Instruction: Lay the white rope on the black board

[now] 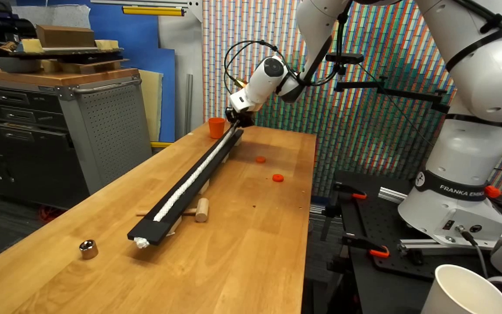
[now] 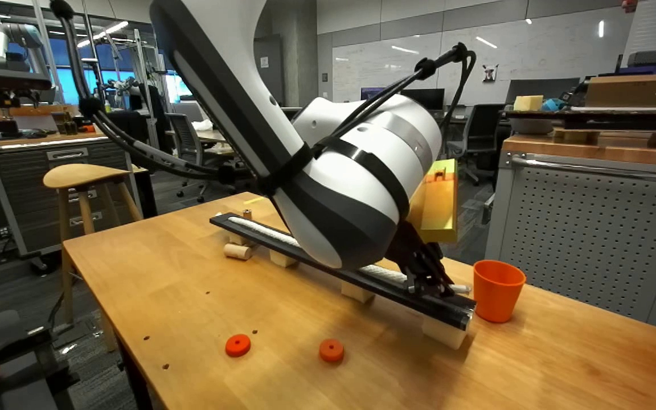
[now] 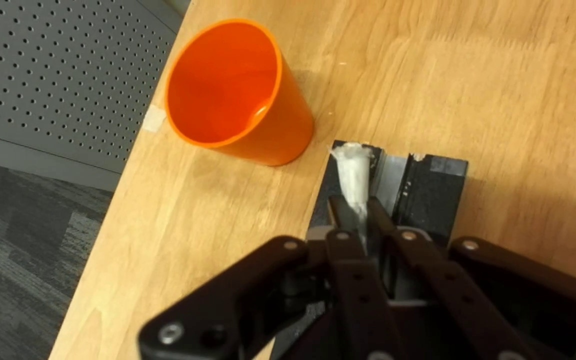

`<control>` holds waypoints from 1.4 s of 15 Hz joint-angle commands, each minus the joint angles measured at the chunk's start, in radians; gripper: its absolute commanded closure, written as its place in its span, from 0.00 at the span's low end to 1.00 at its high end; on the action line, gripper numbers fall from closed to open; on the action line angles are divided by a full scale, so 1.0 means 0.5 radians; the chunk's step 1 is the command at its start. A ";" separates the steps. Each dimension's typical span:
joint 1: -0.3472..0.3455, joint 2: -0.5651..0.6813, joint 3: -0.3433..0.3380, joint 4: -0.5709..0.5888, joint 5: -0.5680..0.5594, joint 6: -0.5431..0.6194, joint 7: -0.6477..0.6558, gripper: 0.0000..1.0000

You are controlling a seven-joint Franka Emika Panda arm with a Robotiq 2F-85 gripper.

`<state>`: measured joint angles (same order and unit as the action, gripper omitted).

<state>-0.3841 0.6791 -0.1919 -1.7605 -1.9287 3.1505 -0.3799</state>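
Observation:
The white rope [image 1: 194,176] runs lengthwise along the long black board [image 1: 155,228]; both show in both exterior views, the rope [image 2: 385,273] and the board [image 2: 442,309]. A frayed white end pokes out under the board's near end. My gripper [image 1: 236,122] is at the board's far end, low over it, also in an exterior view [image 2: 431,287]. In the wrist view my gripper [image 3: 353,205] is shut on the rope [image 3: 354,172] just behind its frayed tip. That tip is left of the metal-lined groove, over the left strip of the board [image 3: 430,200]. Whether it touches the board I cannot tell.
An orange cup [image 3: 238,90] stands close left of the board's end, also in an exterior view [image 2: 497,290]. Light blocks [image 2: 356,290] hold the board up. Two orange discs [image 2: 238,345], a wooden mallet [image 1: 201,210] and a metal socket [image 1: 88,249] lie on the table.

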 commanded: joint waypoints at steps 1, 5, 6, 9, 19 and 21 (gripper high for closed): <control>0.058 -0.108 -0.077 -0.108 0.017 -0.055 -0.013 0.97; 0.055 -0.099 -0.091 -0.127 0.025 -0.054 -0.024 0.97; 0.055 -0.097 -0.090 -0.128 0.024 -0.054 -0.023 0.97; 0.047 -0.074 -0.064 -0.101 0.062 -0.041 0.013 0.97; 0.089 -0.071 -0.063 -0.086 0.146 -0.140 -0.001 0.97; 0.091 -0.069 -0.062 -0.084 0.137 -0.150 -0.005 0.97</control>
<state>-0.3537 0.6607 -0.2081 -1.7959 -1.8683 3.1038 -0.3694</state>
